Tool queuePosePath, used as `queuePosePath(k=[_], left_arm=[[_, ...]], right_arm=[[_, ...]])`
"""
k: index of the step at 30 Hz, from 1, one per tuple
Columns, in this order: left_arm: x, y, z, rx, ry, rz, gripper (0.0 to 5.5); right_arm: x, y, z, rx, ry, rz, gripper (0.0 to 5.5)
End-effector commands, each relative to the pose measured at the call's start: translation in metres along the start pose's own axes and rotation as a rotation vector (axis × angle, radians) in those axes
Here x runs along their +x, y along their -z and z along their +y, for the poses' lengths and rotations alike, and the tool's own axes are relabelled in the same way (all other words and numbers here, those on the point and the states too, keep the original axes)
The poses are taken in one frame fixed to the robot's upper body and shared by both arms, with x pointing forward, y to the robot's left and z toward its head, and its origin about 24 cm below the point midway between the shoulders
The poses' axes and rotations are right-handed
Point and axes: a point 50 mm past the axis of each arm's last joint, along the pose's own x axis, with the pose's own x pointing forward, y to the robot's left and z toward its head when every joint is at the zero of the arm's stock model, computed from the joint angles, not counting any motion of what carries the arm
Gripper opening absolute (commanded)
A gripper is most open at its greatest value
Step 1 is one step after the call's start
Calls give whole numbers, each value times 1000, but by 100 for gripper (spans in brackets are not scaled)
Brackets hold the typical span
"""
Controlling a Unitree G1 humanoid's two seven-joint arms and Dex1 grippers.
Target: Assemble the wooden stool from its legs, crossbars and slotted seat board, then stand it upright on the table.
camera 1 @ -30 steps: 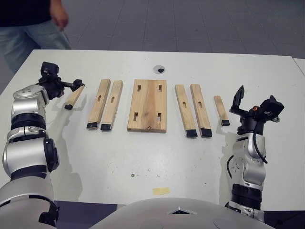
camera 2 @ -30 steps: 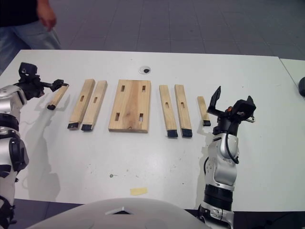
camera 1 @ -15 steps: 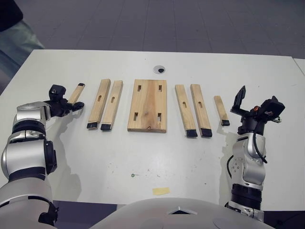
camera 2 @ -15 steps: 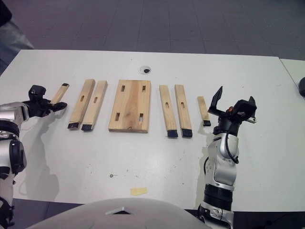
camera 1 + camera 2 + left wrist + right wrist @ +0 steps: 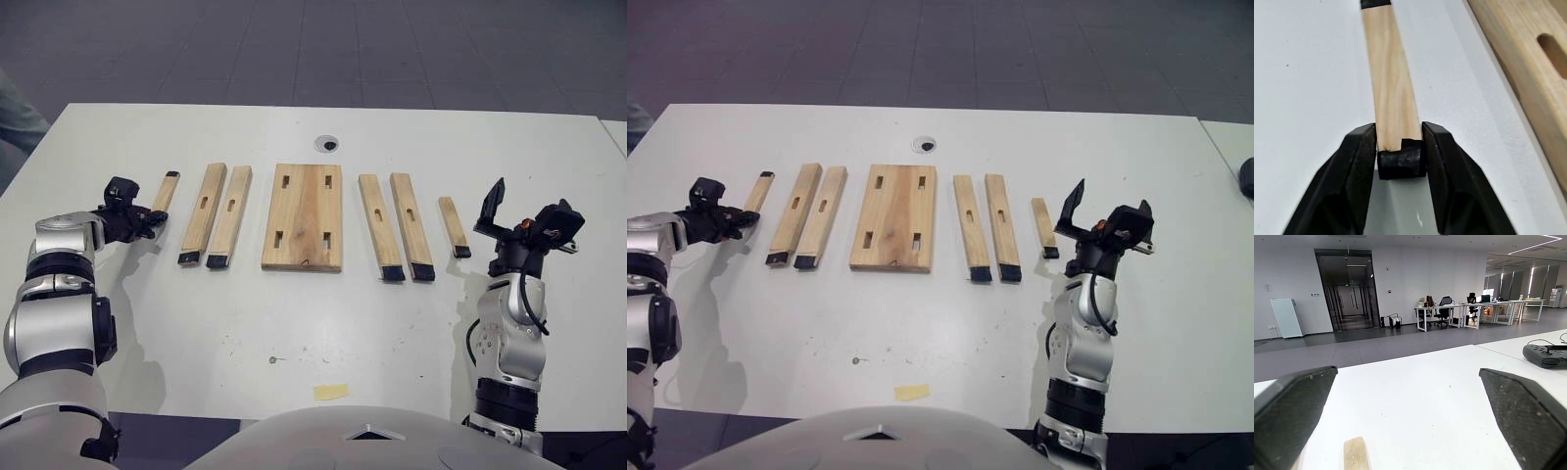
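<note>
White tabletop [image 5: 294,323] fills the foreground, with grey tiled floor beyond its far edge. At the table's left side the left claw [image 5: 1399,134] is down low, its two fingers [image 5: 1359,161] closed against both sides of the black-capped near end of the left crossbar [image 5: 163,192]. That short stick lies flat on the table, pointing away from the robot.

On the right, the right claw [image 5: 524,217] is held up above the table with its fingers spread wide and nothing between them. The right crossbar [image 5: 454,225] lies on the table just beside it, apart from it.

Just beside the left crossbar lie two legs [image 5: 203,212] side by side, each with a slot and a black cap at the near end. The seat board [image 5: 304,215] lies flat in the middle, with four slots. Two more legs [image 5: 411,225] lie to its right, before the right crossbar. In all: four legs, two crossbars, one board, none joined.

A round cable hole [image 5: 327,143] sits behind the board, and a yellow scrap [image 5: 331,392] lies near the front edge. A dark controller [image 5: 1547,355] rests on the next table.
</note>
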Motion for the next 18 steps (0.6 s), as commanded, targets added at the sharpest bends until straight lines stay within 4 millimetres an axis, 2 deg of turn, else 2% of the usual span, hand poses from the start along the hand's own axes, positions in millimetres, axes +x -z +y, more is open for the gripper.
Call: queuePosePath(k=[1,3,5,7,9,11,13,15,16,18], left_arm=[[9,28,-10,-75,-27,45,129],[10,5,-8,-111,-65,-75,129],[6,-38,-9,-167,-78,-264,129],[-1,-87,-22,-125,-34,-443,129],[-11,-122,-47,-30,64,-563,129],[-22,-145,-88,115,237,-670,129],[-35,-153,-130,228,413,-741,129],[-49,-147,-173,333,609,-780,129],[-55,-142,-189,354,688,-785,129],[-64,-132,-207,364,788,-778,129]], right_arm=[[5,-3,3,3,-6,-4,540],[7,-4,4,8,-17,-4,540],[9,-7,8,24,-62,14,540],[10,-14,17,104,-135,44,540],[10,-26,36,205,-285,60,540],[6,-43,61,441,-505,87,540],[0,-58,76,732,-656,118,540],[-2,-65,84,911,-732,154,540],[-2,-67,87,969,-753,166,540],[-2,-72,91,1026,-779,178,540]])
